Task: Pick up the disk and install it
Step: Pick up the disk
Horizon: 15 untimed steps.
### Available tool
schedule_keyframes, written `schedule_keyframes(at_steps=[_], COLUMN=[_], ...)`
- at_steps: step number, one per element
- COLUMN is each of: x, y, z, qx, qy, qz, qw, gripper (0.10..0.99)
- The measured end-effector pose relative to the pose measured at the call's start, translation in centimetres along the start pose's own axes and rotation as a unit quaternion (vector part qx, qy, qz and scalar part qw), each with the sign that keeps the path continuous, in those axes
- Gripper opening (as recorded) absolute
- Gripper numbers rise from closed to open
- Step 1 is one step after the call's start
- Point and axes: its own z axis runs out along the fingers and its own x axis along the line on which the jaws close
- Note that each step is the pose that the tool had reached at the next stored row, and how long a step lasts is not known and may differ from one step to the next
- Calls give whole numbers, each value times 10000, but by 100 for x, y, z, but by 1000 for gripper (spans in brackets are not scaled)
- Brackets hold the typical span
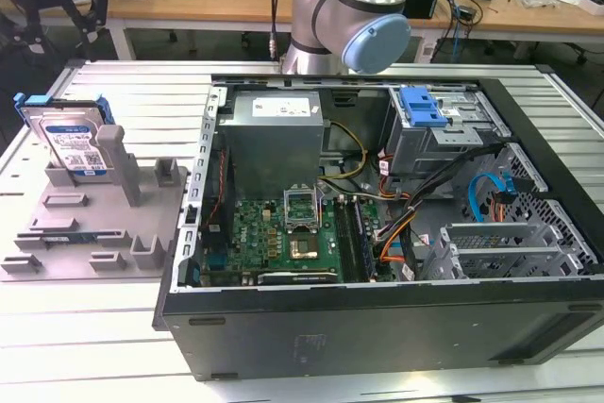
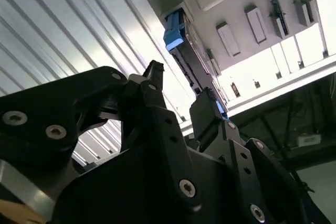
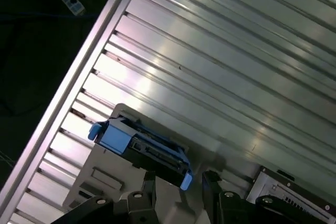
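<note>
One disk (image 1: 74,143) stands tilted in a grey moulded holder (image 1: 104,224) at the exterior view's left. It is silver metal with a printed label and a blue plastic rail, and a holder post hides its lower edge. The holder sits on the ribbed aluminium table (image 1: 132,92), just beside one open computer case (image 1: 377,318). One black gripper (image 3: 181,186) hovers above the disk, its two fingers (image 3: 148,195) spread apart and holding nothing.
</note>
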Motion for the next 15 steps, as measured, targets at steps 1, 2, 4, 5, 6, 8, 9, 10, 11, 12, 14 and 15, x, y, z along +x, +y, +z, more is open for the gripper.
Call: schedule_keyframes(at_steps=[1,2,4,5,6,8,9,10,11,12,14,15], x=[0,0,0,0,0,0,0,0,0,0,0,0], y=[0,0,0,0,0,0,0,-1,-1,-1,-1,-1], z=[1,2,4,4,5,6,6,6,7,7,8,8], qx=[-1,-3,-5,-6,-7,-9,-11,-11,-12,-13,-15,-17], qy=[7,14,23,29,33,42,47,51,55,60,69,74], qz=[-146,-318,-506,-642,-734,-929,-1041,-1133,-1219,-1319,-1537,-1645], qw=[9999,9995,9987,9979,9973,9957,9946,9935,9925,9912,9881,9864], gripper=[482,482,482,482,482,482,482,482,482,482,482,482])
